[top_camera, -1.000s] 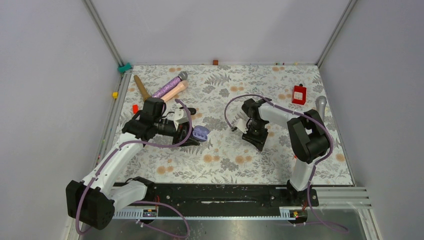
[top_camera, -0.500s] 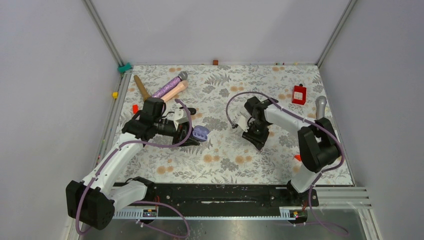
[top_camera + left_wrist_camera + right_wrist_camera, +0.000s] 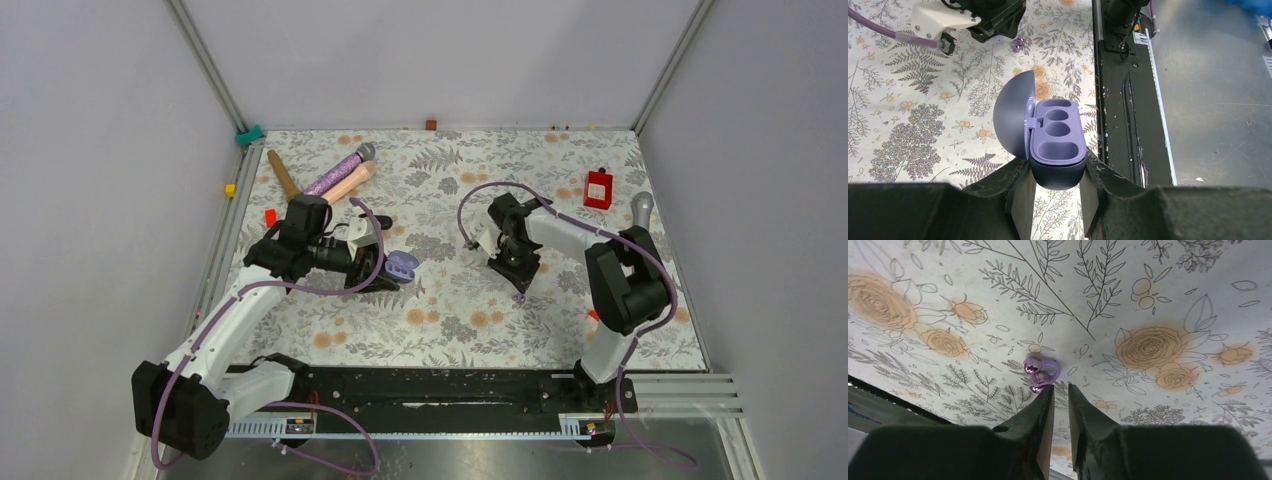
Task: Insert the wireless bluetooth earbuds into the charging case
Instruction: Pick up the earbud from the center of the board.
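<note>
A glossy purple earbud [image 3: 1040, 372] lies loose on the floral worktop [image 3: 1148, 290], right of centre. Left of centre, the purple charging case [image 3: 1058, 135] sits clamped in the left tool [image 3: 1057, 167], lid swung open, its moulded wells empty.

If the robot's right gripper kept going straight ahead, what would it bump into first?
Most likely the small shiny purple earbud lying on the flowery table cover, just beyond the right gripper's fingertips. Depth is unclear, so it might touch the cover first.
</note>
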Robot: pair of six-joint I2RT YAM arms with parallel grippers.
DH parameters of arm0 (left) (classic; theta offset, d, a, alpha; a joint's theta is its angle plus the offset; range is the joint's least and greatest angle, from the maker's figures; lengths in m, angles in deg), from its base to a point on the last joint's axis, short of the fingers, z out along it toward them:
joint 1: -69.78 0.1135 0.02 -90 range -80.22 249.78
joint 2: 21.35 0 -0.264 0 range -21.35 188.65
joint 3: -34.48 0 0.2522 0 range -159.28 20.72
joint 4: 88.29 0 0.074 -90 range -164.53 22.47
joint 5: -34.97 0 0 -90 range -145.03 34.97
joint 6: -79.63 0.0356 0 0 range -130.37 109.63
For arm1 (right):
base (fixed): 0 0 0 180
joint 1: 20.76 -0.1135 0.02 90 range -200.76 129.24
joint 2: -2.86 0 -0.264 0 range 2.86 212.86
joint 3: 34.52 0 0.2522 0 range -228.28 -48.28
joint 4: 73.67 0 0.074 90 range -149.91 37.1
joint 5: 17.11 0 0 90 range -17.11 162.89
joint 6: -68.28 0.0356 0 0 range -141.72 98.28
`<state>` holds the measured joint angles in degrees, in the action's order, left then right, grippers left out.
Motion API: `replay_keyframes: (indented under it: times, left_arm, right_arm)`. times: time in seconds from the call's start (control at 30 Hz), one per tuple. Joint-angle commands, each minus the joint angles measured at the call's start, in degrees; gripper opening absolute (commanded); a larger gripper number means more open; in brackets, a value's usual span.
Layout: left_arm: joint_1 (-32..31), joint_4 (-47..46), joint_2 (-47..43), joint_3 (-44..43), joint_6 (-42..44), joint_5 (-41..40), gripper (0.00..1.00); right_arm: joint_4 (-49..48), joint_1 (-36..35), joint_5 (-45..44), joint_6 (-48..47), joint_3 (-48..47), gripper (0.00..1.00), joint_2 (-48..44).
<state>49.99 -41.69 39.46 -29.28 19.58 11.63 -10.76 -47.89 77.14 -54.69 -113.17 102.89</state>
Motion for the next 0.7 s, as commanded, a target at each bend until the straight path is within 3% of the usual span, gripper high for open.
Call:
replay_keyframes:
  times: [0.0, 0.67]
  left_arm:
    - [0.2, -2.3, -1.4, -0.2, 0.6, 2.2, 0.00]
    - [0.6, -2.3, -2.6, -0.1, 0.7, 2.3, 0.00]
  right_arm:
    - [1.1, 0.2, -3.9, 4.1, 0.0, 0.23, 2.3]
    - [4.8, -1.5, 6.5, 9.8, 0.0, 0.24, 2.1]
